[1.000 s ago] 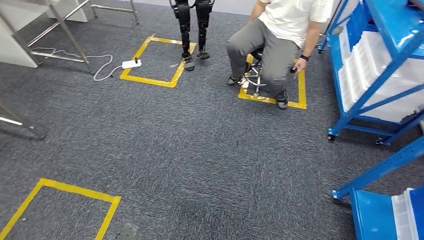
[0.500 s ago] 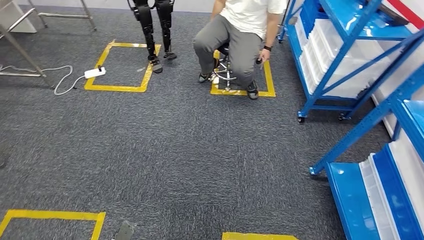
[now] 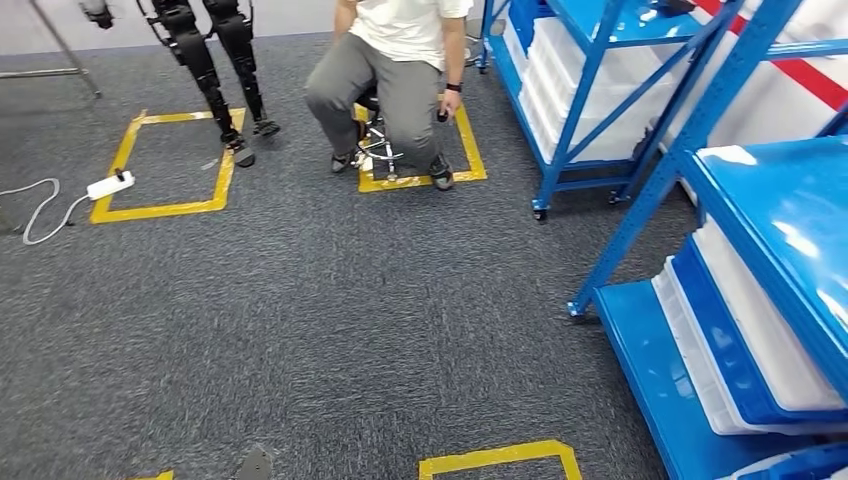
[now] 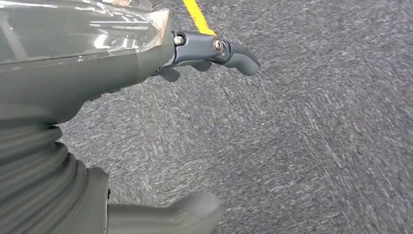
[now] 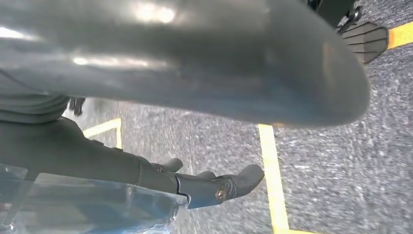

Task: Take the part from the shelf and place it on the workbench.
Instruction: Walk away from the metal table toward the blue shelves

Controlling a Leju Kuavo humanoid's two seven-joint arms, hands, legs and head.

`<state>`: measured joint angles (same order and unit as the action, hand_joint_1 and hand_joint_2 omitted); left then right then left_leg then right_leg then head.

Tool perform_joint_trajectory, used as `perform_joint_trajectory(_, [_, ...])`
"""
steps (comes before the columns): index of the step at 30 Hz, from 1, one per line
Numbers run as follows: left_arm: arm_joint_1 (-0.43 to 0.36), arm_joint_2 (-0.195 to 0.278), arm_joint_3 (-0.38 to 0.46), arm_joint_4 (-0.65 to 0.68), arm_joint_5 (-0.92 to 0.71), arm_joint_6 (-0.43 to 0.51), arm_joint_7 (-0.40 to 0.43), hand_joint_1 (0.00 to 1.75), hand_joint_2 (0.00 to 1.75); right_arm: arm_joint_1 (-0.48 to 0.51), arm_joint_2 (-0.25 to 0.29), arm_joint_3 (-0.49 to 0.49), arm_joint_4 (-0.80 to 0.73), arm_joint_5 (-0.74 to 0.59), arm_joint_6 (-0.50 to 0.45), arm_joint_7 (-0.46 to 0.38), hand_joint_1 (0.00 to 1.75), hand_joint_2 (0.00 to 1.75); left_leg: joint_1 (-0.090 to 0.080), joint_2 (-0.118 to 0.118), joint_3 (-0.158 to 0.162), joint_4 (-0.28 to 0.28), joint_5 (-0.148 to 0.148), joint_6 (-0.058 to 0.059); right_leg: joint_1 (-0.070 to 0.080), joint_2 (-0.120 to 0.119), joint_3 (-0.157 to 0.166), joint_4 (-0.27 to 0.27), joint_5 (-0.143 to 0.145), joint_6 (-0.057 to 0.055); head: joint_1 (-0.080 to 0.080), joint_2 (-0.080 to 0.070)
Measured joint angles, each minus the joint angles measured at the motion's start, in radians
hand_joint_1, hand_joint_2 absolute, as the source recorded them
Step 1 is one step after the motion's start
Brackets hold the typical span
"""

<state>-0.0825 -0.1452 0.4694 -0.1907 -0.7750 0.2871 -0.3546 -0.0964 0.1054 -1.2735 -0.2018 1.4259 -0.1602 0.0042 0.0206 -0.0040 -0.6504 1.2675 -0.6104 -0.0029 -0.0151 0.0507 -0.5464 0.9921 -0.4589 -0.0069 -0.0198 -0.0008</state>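
Observation:
A blue metal shelf point(image 3: 786, 205) stands close on my right, with long white bins point(image 3: 775, 345) on its lower levels. I cannot pick out a part in the bins from here. My left hand point(image 4: 122, 73) hangs over grey carpet with its fingers point(image 4: 234, 51) stretched out and apart from the thumb point(image 4: 170, 214), holding nothing. My right hand point(image 5: 146, 170) also hangs over the carpet. Its fingers point(image 5: 229, 185) are extended and nothing is in it.
A second blue shelf point(image 3: 590, 80) with white bins stands further back. A person point(image 3: 400, 70) sits on a stool beside it, inside a yellow floor square. Another robot's dark legs point(image 3: 215, 70) stand by a yellow square point(image 3: 165, 165) with a white power strip point(image 3: 110, 185). Yellow tape point(image 3: 500, 458) lies near my feet.
My view has swung to the right: the person, the legs and the yellow squares slid left, and the near blue shelf now takes the right side.

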Motion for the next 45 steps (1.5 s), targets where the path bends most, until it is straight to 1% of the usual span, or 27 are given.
perform_joint_trajectory(1, [0.0, 0.0, 0.0, 0.0, 0.0, 0.0, 0.001, 0.0, 1.75, 0.0, 0.0, 0.0, 0.0, 0.0, 0.0, 0.0, 0.0, 0.0, 0.002, -0.008, 0.026, -0.062, 0.041, 0.001, 0.0, 0.015, 0.001, 0.002, 0.0, 0.001, 0.0, 0.0])
perform_joint_trajectory(3, [0.0, 0.002, 0.0, 0.0, 0.003, -0.001, 0.005, 0.0, 1.75, -0.002, 0.001, 0.0, 0.0, 0.002, 0.001, 0.0, 0.0, 0.0, 0.009, -0.054, 0.082, -0.19, 0.1, 0.002, 0.002, 0.041, -0.003, 0.01, -0.002, 0.005, 0.0, 0.0])
perform_joint_trajectory(5, [0.001, 0.002, 0.0, 0.002, 0.008, -0.004, 0.022, 0.0, 1.75, -0.003, 0.001, 0.0, 0.0, 0.006, 0.003, 0.0, 0.0, 0.0, 0.009, -0.082, 0.1, -0.239, 0.11, 0.006, 0.006, 0.061, -0.017, 0.014, -0.002, 0.017, 0.001, 0.0])
perform_joint_trajectory(7, [0.001, 0.003, 0.0, 0.003, 0.01, -0.013, 0.06, 0.0, 1.75, -0.001, 0.0, 0.001, 0.0, 0.009, 0.012, 0.003, 0.0, 0.0, 0.004, -0.062, 0.1, -0.246, 0.115, 0.019, 0.006, 0.078, -0.032, 0.014, 0.002, 0.032, 0.002, 0.0])
perform_joint_trajectory(9, [0.002, 0.004, 0.001, 0.003, 0.01, -0.024, 0.098, 0.0, 1.75, 0.002, -0.001, 0.001, 0.0, 0.012, 0.021, 0.007, 0.0, 0.0, 0.002, -0.036, 0.102, -0.256, 0.123, 0.036, 0.006, 0.047, -0.054, 0.046, -0.015, 0.038, 0.005, 0.0])
perform_joint_trajectory(11, [0.007, 0.005, 0.003, 0.003, 0.009, -0.03, 0.115, 0.0, 1.75, 0.0, 0.0, 0.004, 0.0, 0.012, 0.026, 0.008, 0.0, 0.0, -0.001, -0.006, 0.103, -0.262, 0.126, 0.046, 0.005, -0.011, -0.111, 0.159, -0.071, 0.034, 0.009, 0.0])
perform_joint_trajectory(13, [0.012, 0.006, 0.004, 0.003, 0.009, -0.035, 0.124, 0.0, 1.75, -0.001, 0.0, 0.006, 0.0, 0.013, 0.029, 0.009, 0.0, 0.0, -0.005, 0.025, 0.1, -0.262, 0.126, 0.048, 0.002, -0.035, -0.175, 0.287, -0.121, 0.036, 0.011, 0.0])
perform_joint_trajectory(14, [0.013, 0.007, 0.006, 0.003, 0.009, -0.04, 0.131, 0.0, 1.75, 0.0, 0.0, 0.007, 0.0, 0.014, 0.029, 0.009, 0.0, 0.0, -0.006, 0.039, 0.1, -0.262, 0.125, 0.048, 0.001, -0.038, -0.185, 0.311, -0.126, 0.042, 0.01, 0.0])
perform_joint_trajectory(15, [0.014, 0.007, 0.007, 0.003, 0.01, -0.047, 0.143, 0.0, 1.75, 0.002, 0.0, 0.008, 0.0, 0.015, 0.029, 0.009, 0.0, 0.0, -0.007, 0.051, 0.099, -0.262, 0.125, 0.048, 0.0, -0.042, -0.173, 0.293, -0.115, 0.049, 0.011, 0.0])
perform_joint_trajectory(16, [0.014, 0.008, 0.008, 0.003, 0.01, -0.059, 0.163, 0.0, 1.75, 0.003, 0.0, 0.008, 0.0, 0.016, 0.03, 0.009, 0.0, 0.0, -0.007, 0.063, 0.1, -0.262, 0.124, 0.046, -0.002, -0.051, -0.14, 0.235, -0.092, 0.058, 0.011, 0.0])
perform_joint_trajectory(17, [0.014, 0.008, 0.009, 0.003, 0.01, -0.073, 0.19, 0.0, 1.75, 0.003, -0.001, 0.008, 0.0, 0.017, 0.03, 0.01, 0.0, 0.0, -0.007, 0.073, 0.102, -0.261, 0.122, 0.044, -0.003, -0.073, -0.095, 0.154, -0.066, 0.063, 0.011, 0.0])
perform_joint_trajectory(19, [0.017, 0.01, 0.014, 0.004, 0.011, -0.102, 0.256, 0.0, 1.75, -0.001, -0.001, 0.011, 0.0, 0.019, 0.03, 0.01, 0.0, 0.0, -0.012, 0.093, 0.109, -0.26, 0.115, 0.032, 0.003, -0.116, -0.029, 0.035, -0.026, 0.06, 0.011, 0.0])
perform_joint_trajectory(20, [0.018, 0.011, 0.017, 0.004, 0.014, -0.117, 0.287, 0.0, 1.75, -0.003, -0.001, 0.013, 0.0, 0.019, 0.03, 0.01, 0.0, 0.0, -0.014, 0.103, 0.114, -0.26, 0.11, 0.026, 0.008, -0.127, -0.02, 0.014, -0.018, 0.053, 0.011, 0.0])
perform_joint_trajectory(22, [0.018, 0.012, 0.024, 0.004, 0.023, -0.144, 0.333, 0.0, 1.75, -0.005, -0.001, 0.016, 0.0, 0.019, 0.03, 0.012, 0.0, 0.0, -0.013, 0.124, 0.124, -0.262, 0.104, 0.013, 0.012, -0.107, -0.021, 0.01, -0.012, 0.038, 0.01, 0.0])
perform_joint_trajectory(23, [0.017, 0.013, 0.027, 0.004, 0.028, -0.157, 0.352, 0.0, 1.75, -0.003, -0.001, 0.016, 0.0, 0.02, 0.03, 0.013, 0.0, 0.0, -0.009, 0.118, 0.127, -0.258, 0.098, 0.007, 0.008, -0.096, -0.018, 0.007, -0.01, 0.032, 0.01, 0.0])
perform_joint_trajectory(25, [0.015, 0.016, 0.032, 0.004, 0.032, -0.179, 0.382, 0.0, 1.75, -0.003, -0.001, 0.019, 0.0, 0.022, 0.031, 0.014, 0.0, 0.0, -0.003, 0.073, 0.112, -0.211, 0.063, -0.001, -0.004, -0.075, -0.009, 0.002, -0.004, 0.017, 0.006, 0.0])
perform_joint_trajectory(27, [0.019, 0.019, 0.04, 0.005, 0.033, -0.199, 0.412, 0.0, 1.75, -0.005, -0.001, 0.024, 0.0, 0.026, 0.032, 0.015, 0.0, 0.0, -0.001, 0.021, 0.056, -0.088, -0.004, -0.003, -0.006, -0.051, -0.007, 0.002, -0.001, 0.006, 0.001, 0.0])
perform_joint_trajectory(29, [0.024, 0.021, 0.047, 0.006, 0.034, -0.216, 0.435, 0.0, 1.75, -0.007, -0.001, 0.028, 0.0, 0.029, 0.034, 0.017, 0.0, 0.0, 0.0, 0.005, 0.0, 0.018, -0.04, -0.005, -0.002, -0.023, -0.007, 0.003, -0.001, 0.002, 0.001, 0.0])
perform_joint_trajectory(31, [0.026, 0.023, 0.05, 0.006, 0.033, -0.227, 0.446, 0.0, 1.75, -0.006, -0.001, 0.03, 0.0, 0.03, 0.035, 0.021, 0.0, 0.0, 0.003, 0.002, 0.0, -0.003, -0.002, -0.007, -0.002, 0.004, -0.005, 0.005, -0.001, 0.003, 0.0, 0.0])
perform_joint_trajectory(32, [0.026, 0.025, 0.05, 0.006, 0.033, -0.231, 0.448, 0.0, 1.75, -0.006, -0.001, 0.031, 0.0, 0.029, 0.035, 0.022, 0.0, 0.0, 0.006, -0.004, 0.02, -0.053, 0.033, -0.007, -0.003, 0.016, -0.004, 0.007, -0.002, 0.004, 0.0, 0.0])
perform_joint_trajectory(34, [0.025, 0.026, 0.051, 0.006, 0.029, -0.235, 0.448, 0.0, 1.75, -0.008, 0.0, 0.032, 0.0, 0.027, 0.035, 0.023, 0.0, 0.0, 0.014, -0.043, 0.068, -0.17, 0.095, -0.008, -0.001, 0.04, -0.008, 0.016, -0.006, 0.01, 0.0, 0.0])
perform_joint_trajectory(36, [0.024, 0.027, 0.051, 0.007, 0.024, -0.237, 0.448, 0.0, 1.75, -0.01, 0.0, 0.032, 0.0, 0.023, 0.035, 0.021, 0.0, 0.0, 0.016, -0.072, 0.09, -0.227, 0.112, -0.004, 0.002, 0.059, -0.02, 0.023, -0.008, 0.021, 0.001, 0.0])
perform_joint_trajectory(38, [0.023, 0.026, 0.051, 0.007, 0.02, -0.237, 0.447, 0.0, 1.75, -0.008, 0.0, 0.032, 0.0, 0.019, 0.035, 0.017, 0.0, 0.0, 0.008, -0.059, 0.09, -0.232, 0.112, 0.009, 0.003, 0.077, -0.031, 0.021, -0.004, 0.034, 0.001, 0.0])
perform_joint_trajectory(39, [0.022, 0.026, 0.052, 0.007, 0.019, -0.237, 0.446, 0.0, 1.75, -0.005, -0.001, 0.032, 0.0, 0.018, 0.035, 0.016, 0.0, 0.0, 0.006, -0.048, 0.091, -0.237, 0.116, 0.019, 0.002, 0.075, -0.036, 0.023, -0.004, 0.04, 0.001, 0.0])
perform_joint_trajectory(41, [0.019, 0.026, 0.054, 0.007, 0.019, -0.237, 0.445, 0.0, 1.75, -0.003, -0.002, 0.032, 0.0, 0.016, 0.036, 0.013, 0.0, 0.0, 0.005, -0.023, 0.094, -0.247, 0.123, 0.037, 0.003, 0.035, -0.061, 0.066, -0.026, 0.044, 0.003, 0.0])
perform_joint_trajectory(43, [0.018, 0.026, 0.054, 0.007, 0.019, -0.236, 0.445, 0.0, 1.75, -0.005, -0.001, 0.032, 0.0, 0.015, 0.037, 0.012, 0.0, 0.0, 0.002, 0.005, 0.094, -0.251, 0.125, 0.047, 0.003, -0.019, -0.12, 0.183, -0.082, 0.038, 0.007, 0.0])
perform_joint_trajectory(45, [0.019, 0.026, 0.055, 0.007, 0.019, -0.237, 0.445, 0.0, 1.75, -0.006, -0.001, 0.032, 0.0, 0.013, 0.04, 0.012, 0.0, 0.0, -0.002, 0.036, 0.092, -0.251, 0.124, 0.049, 0.0, -0.035, -0.174, 0.294, -0.122, 0.041, 0.008, 0.0])
